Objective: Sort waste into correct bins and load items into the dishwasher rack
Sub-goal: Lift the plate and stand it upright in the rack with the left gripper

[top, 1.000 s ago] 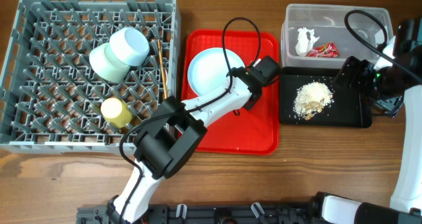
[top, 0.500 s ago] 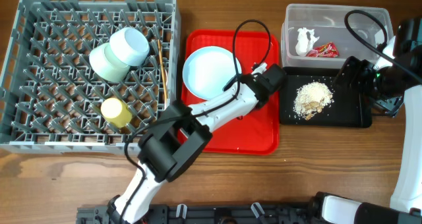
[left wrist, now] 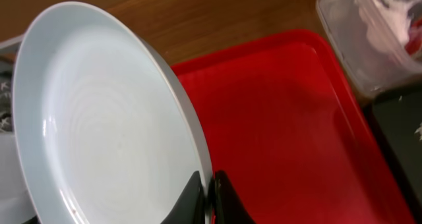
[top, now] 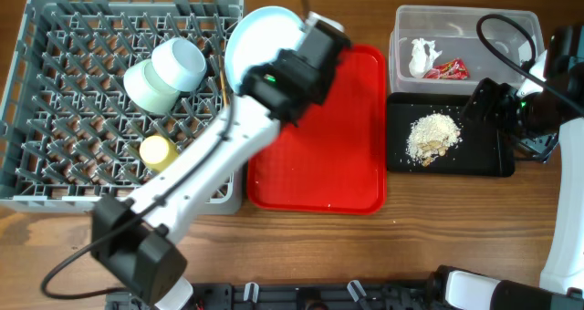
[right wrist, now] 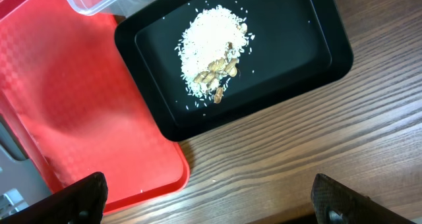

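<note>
The plate (top: pixel 251 41) was pale bluish-white, the big tray (top: pixel 347 141) plain red, the rack (top: pixel 55 118) a grey lattice. At right, the crumbs (top: pixel 431 135) were beige, the small tray (top: pixel 484 160) black; the cup (top: pixel 160 155) yellow.

Wooden table (top: pixel 456 232) fills the background in every view. Warm mid-brown surface, matte, slight sheen. From overhead the grain runs left to right, with darker streaks and a few lighter bands along the near side. The right wrist view shows the grain closest: fine parallel lines running diagonally across the frame, with some darker stripes between them. In the left wrist view only a strip of the same wood shows along the top, a bit soft in focus. A dark slotted rail (top: pixel 301 296) lies along the table's near edge. Light is even and diffuse, from above. Shadows are soft and short, with no hard glare.
</note>
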